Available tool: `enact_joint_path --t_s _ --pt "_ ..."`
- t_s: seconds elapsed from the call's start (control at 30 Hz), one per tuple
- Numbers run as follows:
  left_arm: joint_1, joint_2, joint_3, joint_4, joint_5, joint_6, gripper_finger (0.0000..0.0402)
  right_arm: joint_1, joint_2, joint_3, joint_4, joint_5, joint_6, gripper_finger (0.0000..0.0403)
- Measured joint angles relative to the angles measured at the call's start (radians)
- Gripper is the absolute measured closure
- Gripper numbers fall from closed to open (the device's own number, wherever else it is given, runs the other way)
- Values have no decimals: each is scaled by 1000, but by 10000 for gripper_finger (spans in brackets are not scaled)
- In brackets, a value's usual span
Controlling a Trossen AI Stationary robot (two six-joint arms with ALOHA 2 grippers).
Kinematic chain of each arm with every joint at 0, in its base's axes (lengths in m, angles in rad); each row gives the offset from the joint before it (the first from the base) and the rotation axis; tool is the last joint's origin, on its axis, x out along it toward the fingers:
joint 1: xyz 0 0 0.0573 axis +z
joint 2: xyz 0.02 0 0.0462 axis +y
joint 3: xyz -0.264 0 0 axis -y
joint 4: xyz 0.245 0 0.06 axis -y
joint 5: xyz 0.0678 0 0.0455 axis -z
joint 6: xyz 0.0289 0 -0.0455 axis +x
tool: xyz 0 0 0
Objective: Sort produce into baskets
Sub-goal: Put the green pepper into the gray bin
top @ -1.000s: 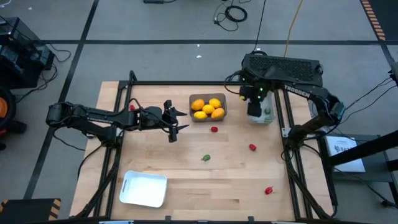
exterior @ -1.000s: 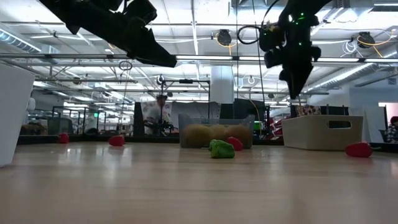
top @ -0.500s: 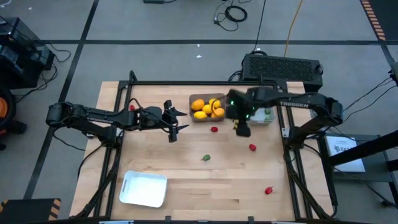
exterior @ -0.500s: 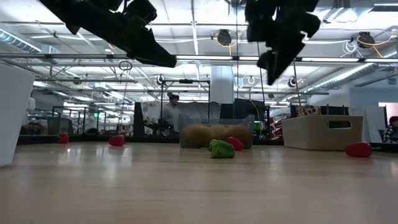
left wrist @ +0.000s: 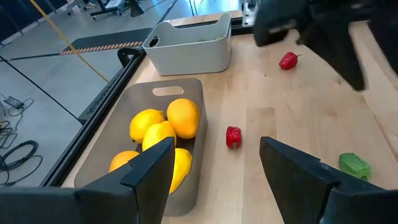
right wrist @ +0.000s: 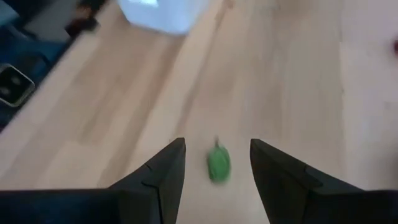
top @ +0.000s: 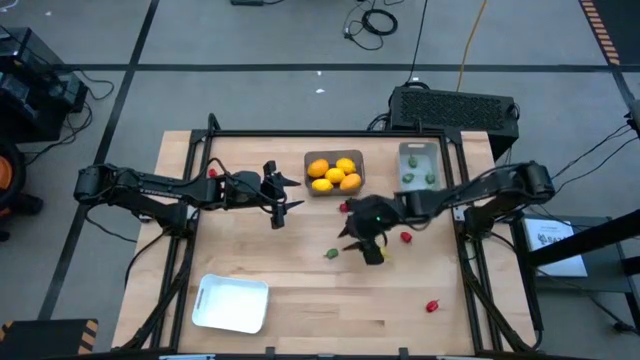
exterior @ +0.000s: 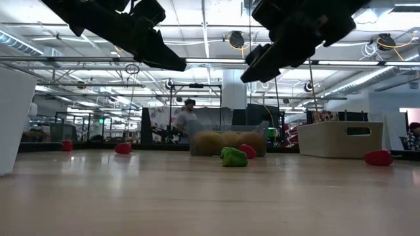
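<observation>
A small green piece (top: 331, 254) lies on the table's middle; it also shows in the low view (exterior: 233, 157). My right gripper (top: 362, 243) hangs open above the table just right of it, and in the right wrist view (right wrist: 217, 144) the green piece (right wrist: 217, 163) shows between the two fingers, untouched. My left gripper (top: 281, 201) waits open and empty left of the dark grey bin (top: 352, 186), which holds several yellow and orange fruits (top: 334, 173). The pale grey bin (top: 404, 152) holds small green pieces (top: 419, 176).
Red pieces (top: 406, 237) lie near the dark bin (top: 344, 207), right of my right gripper, at the near right (top: 432, 306) and at the far left (top: 213, 173). A white tray (top: 231, 303) stands at the near left. A person (exterior: 187, 118) shows in the room beyond.
My right gripper has left the place above the pale grey bin and gone toward the table's near and left side, lowering over the green piece in the middle. The pale grey bin now shows uncovered.
</observation>
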Motion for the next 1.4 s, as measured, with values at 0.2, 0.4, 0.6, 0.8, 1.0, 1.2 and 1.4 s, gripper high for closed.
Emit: enact_joint_path --t_s 0.2,0.4,0.6,0.8,1.0,1.2,1.4 --pt "0 0 0 0 0 0 158 27 16 -100 184 10 -9 231" --pt "0 0 0 5 0 1 158 36 140 -107 344 26 -5 208" --pt "0 0 0 5 0 2 158 39 242 -99 361 24 18 140" --pt "0 0 0 6 0 2 158 39 297 -99 402 28 43 89" --pt "2 0 0 8 -1 2 158 39 366 -98 468 106 44 82" --pt "2 0 0 8 -2 2 158 39 430 -97 514 110 64 98" --pt "2 0 0 8 -5 3 158 38 431 -95 496 108 62 151"
